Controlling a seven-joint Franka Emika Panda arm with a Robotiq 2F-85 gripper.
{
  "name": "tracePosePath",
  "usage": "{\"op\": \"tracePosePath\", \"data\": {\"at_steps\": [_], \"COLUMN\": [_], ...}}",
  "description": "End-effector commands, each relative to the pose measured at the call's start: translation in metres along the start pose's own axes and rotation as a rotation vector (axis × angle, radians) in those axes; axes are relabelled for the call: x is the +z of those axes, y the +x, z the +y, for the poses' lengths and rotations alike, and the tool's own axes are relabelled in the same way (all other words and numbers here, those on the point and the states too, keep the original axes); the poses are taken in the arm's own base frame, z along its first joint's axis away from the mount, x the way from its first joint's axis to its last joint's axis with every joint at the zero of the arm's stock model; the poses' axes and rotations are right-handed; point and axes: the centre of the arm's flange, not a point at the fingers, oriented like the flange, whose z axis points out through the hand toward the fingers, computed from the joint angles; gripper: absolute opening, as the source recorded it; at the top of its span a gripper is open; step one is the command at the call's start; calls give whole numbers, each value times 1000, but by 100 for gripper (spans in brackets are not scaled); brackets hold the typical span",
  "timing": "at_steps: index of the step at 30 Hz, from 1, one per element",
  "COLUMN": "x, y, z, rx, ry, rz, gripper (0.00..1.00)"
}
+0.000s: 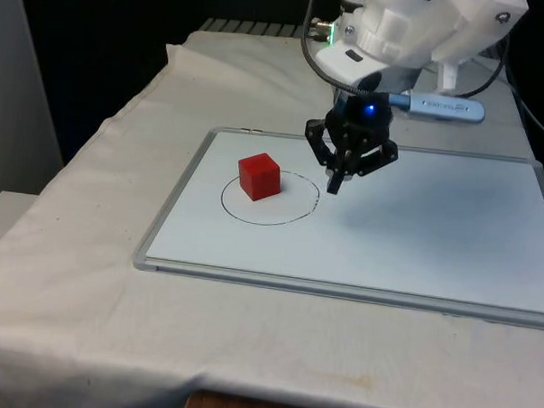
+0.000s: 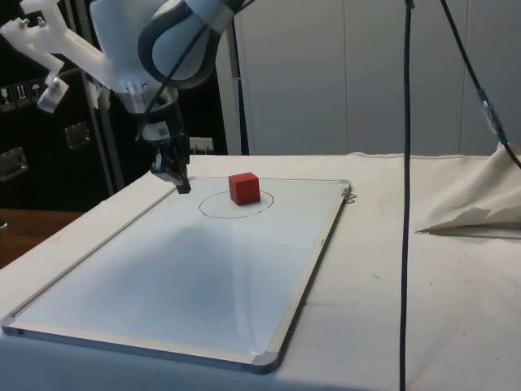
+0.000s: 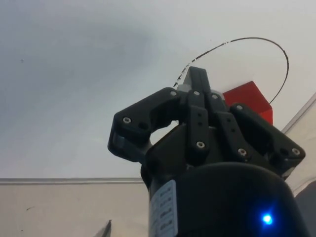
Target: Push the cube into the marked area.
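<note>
Inside the drawn circle (image 1: 294, 217) sits the red cube (image 1: 260, 175), near its far-left edge. Just beside the circle's right edge, the gripper (image 1: 334, 184) hangs with fingers pressed together; another shove could drive the cube out.

This is looking like a robotics lab or test bench rather than a home or shop. A white cloth (image 1: 88, 277) is covering the table, hanging in loose folds at its edges, and a framed whiteboard (image 1: 415, 237) is lying flat on it with a hand-drawn circle (image 1: 270, 198) marked on its surface. Black curtains (image 1: 98, 43) are hanging behind the whiteboard in the front view, shutting off the background. In the side view, dark cabinets (image 2: 32, 122) with small labels are standing beyond the whiteboard, next to plain pale wall panels (image 2: 326, 73), and black cables (image 2: 405, 187) are dangling down in front of the table.
</note>
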Motion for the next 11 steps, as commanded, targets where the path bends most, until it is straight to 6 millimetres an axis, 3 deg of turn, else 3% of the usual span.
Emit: {"op": "tracePosePath", "data": {"at_steps": [1,11], "x": [-1,-6], "y": [0,2], "z": [0,2], "rx": [5,43], "ry": [2,41], "rz": [2,17], "gripper": [0,0]}}
